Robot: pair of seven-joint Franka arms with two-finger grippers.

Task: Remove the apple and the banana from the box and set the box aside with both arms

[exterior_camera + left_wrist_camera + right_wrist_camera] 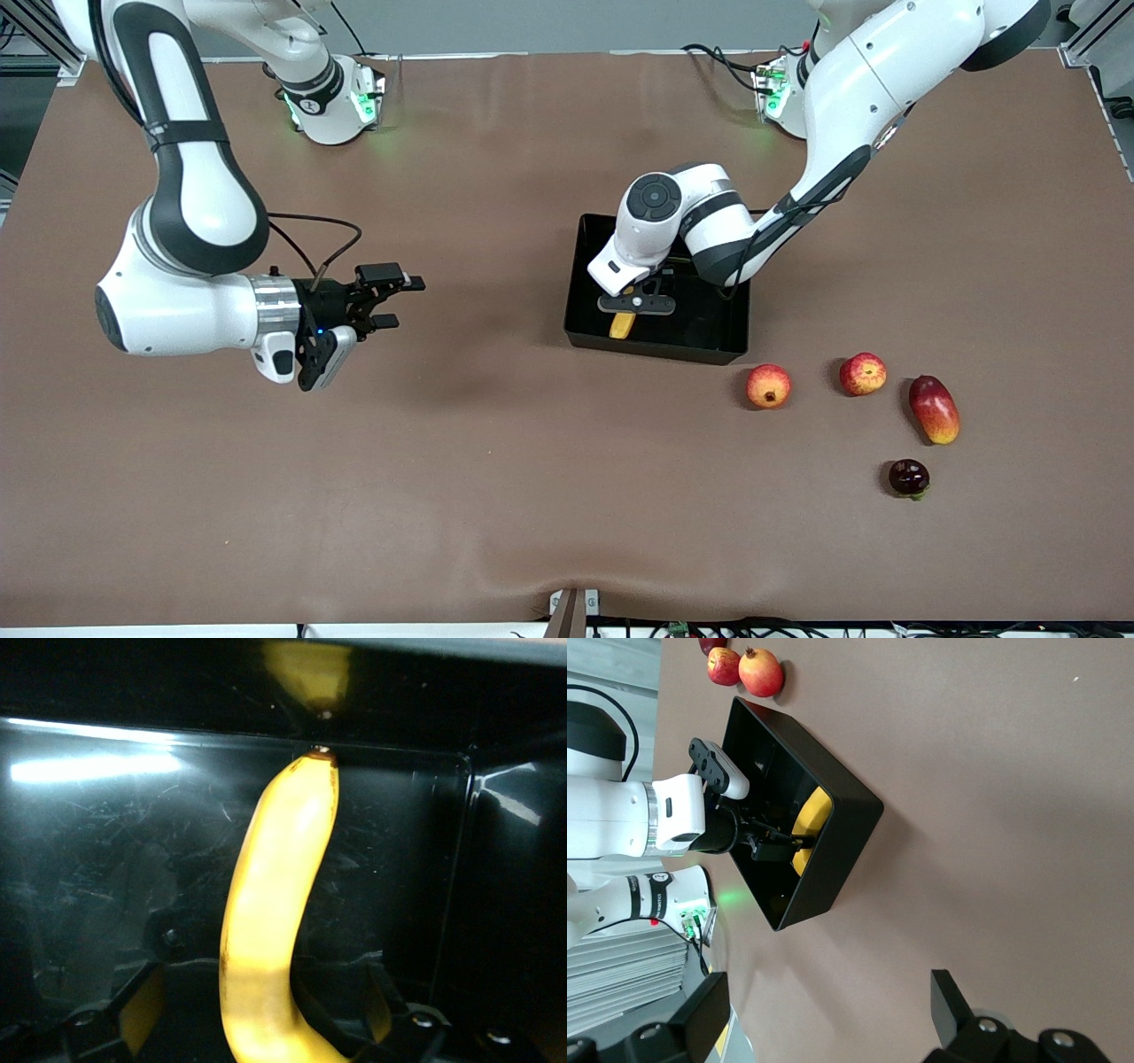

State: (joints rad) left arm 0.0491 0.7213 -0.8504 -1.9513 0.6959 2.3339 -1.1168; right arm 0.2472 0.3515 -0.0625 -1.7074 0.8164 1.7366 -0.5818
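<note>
The black box point(656, 350) sits mid-table toward the left arm's end. The yellow banana point(623, 325) lies on its floor, one tip against a wall. My left gripper point(636, 304) is lowered into the box, open, one finger on each side of the banana point(275, 904) with gaps showing. The red-and-yellow apple point(862, 373) rests on the table nearer the front camera than the box. My right gripper point(400, 302) hangs open and empty over bare table toward the right arm's end. The right wrist view shows the box point(850, 833) and the banana point(812, 811).
A round orange-red fruit point(768, 386) lies beside the apple, just off the box's near corner. An oblong red-yellow mango point(934, 408) and a small dark fruit point(909, 478) lie nearer the front camera, toward the left arm's end.
</note>
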